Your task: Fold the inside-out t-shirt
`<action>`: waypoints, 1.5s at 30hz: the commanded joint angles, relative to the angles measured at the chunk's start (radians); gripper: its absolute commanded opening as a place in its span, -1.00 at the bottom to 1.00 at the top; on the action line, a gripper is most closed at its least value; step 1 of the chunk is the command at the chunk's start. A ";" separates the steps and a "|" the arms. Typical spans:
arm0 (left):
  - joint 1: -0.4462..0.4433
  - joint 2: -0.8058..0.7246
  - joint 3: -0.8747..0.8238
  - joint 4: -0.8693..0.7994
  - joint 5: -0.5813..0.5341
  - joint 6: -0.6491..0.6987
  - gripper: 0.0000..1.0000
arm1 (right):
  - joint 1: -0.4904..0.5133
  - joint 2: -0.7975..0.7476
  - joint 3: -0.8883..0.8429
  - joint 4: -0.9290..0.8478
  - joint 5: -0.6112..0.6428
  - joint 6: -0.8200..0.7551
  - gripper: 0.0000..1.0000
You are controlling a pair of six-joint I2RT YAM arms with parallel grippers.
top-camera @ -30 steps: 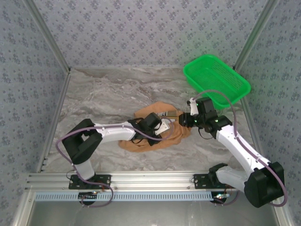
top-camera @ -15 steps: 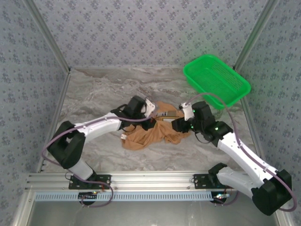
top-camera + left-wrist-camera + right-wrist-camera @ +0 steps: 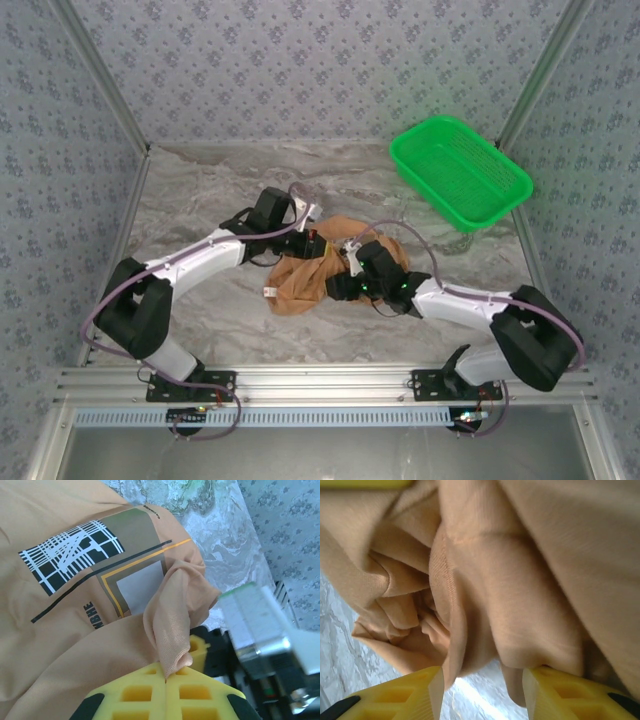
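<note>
A grey-veined marble tabletop (image 3: 200, 200) spreads between patterned walls, and both arms reach in over it from the near edge toward its middle. A green mesh basket (image 3: 458, 175) stands at the far right corner, well apart from the cloth. The inside-out t-shirt (image 3: 318, 278), orange-tan and heavily wrinkled, lies bunched in a loose heap at about the centre of the tabletop, between the two wrists. Its far part rises in a soft mound and its near part sags flat onto the marble. The left tool (image 3: 166, 680) sits at the heap's far left side. In the left wrist view its yellow pads are pressed together with no gap, pinching a narrow twisted fold of the shirt that stands up from between them. The right tool (image 3: 482, 690) is pushed into the heap from the near right. In the right wrist view its two yellow fingers (image 3: 395, 695) stand moderately apart, with pale tabletop showing through the gap. Folds and a ribbed hem of the shirt crowd just ahead of them and hang down against their inner edges, without being clamped. Beyond the pinched fold, the left wrist view shows a printed panel (image 3: 100, 555) on the cloth: a white grid figure, an olive-grey block, a pale square framed by thin orange and dark lines, and some small dark lettering too tilted to read. A small white label (image 3: 268, 291) pokes out at the heap's near left edge, resting on the tabletop.
</note>
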 commanded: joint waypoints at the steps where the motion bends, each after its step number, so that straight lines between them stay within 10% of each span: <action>1: 0.009 0.004 0.022 0.006 0.053 -0.049 -1.00 | 0.024 0.057 -0.030 0.252 0.058 0.117 -0.05; 6: 0.015 0.000 0.020 0.007 0.059 -0.055 -1.00 | 0.036 0.114 -0.039 0.336 0.133 0.142 -0.13; 11: 0.056 -0.023 0.014 -0.010 0.030 -0.054 -1.00 | 0.014 0.008 -0.075 0.251 0.145 0.089 -0.98; 18: 0.096 -0.054 -0.019 -0.001 -0.089 -0.008 -0.41 | -0.032 -0.244 -0.106 0.056 0.077 0.013 -1.00; 29: -0.044 -0.158 -0.188 0.029 -0.280 0.048 0.27 | -0.065 -0.233 -0.100 0.082 0.038 0.056 -1.00; 34: -0.056 -0.060 -0.161 0.101 -0.289 0.026 0.08 | -0.066 -0.225 -0.101 0.103 0.042 0.060 -1.00; 38: -0.051 -0.002 -0.115 0.178 -0.195 0.018 -0.49 | -0.067 -0.259 -0.105 0.039 0.062 0.055 -1.00; 41: -0.012 -0.029 -0.122 0.250 -0.032 0.005 -0.92 | -0.080 -0.331 -0.079 -0.142 0.166 0.028 -1.00; 45: 0.069 -0.173 -0.256 0.445 0.157 -0.085 -1.00 | -0.093 -0.354 -0.001 -0.442 0.389 0.028 -0.99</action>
